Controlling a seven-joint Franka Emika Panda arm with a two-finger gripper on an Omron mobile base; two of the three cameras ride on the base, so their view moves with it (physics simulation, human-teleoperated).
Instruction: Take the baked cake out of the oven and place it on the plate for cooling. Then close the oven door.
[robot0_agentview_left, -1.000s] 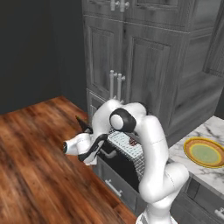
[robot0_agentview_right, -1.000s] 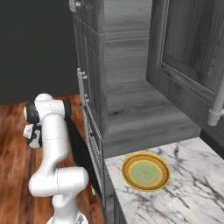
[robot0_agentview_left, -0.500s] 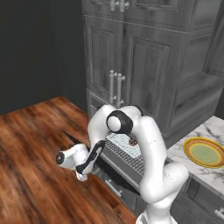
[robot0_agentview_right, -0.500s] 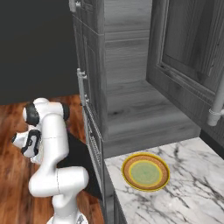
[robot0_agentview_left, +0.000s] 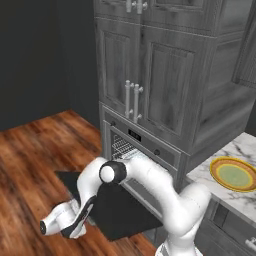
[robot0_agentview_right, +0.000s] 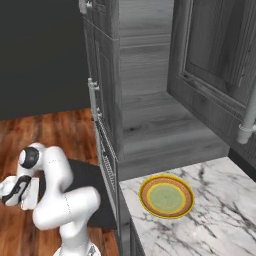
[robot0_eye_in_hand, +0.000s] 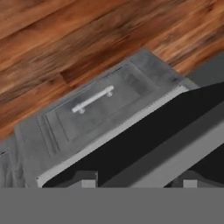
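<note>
Black oven door (robot0_agentview_left: 117, 210), no legible writing.

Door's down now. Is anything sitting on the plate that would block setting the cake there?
Nothing visible does. The plate lies bare on the marble counter beside the oven, its green centre showing. The oven door hangs open, and the gripper is low by the door's outer edge. The cake itself isn't discernible inside.

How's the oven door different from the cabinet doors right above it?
The oven door is a flat black panel, swung down and lying open over the wood floor; the cabinet doors are grey wood with raised panels, upright and shut. The cabinet doors carry vertical silver handles. Both belong to the same tall grey unit.
</note>
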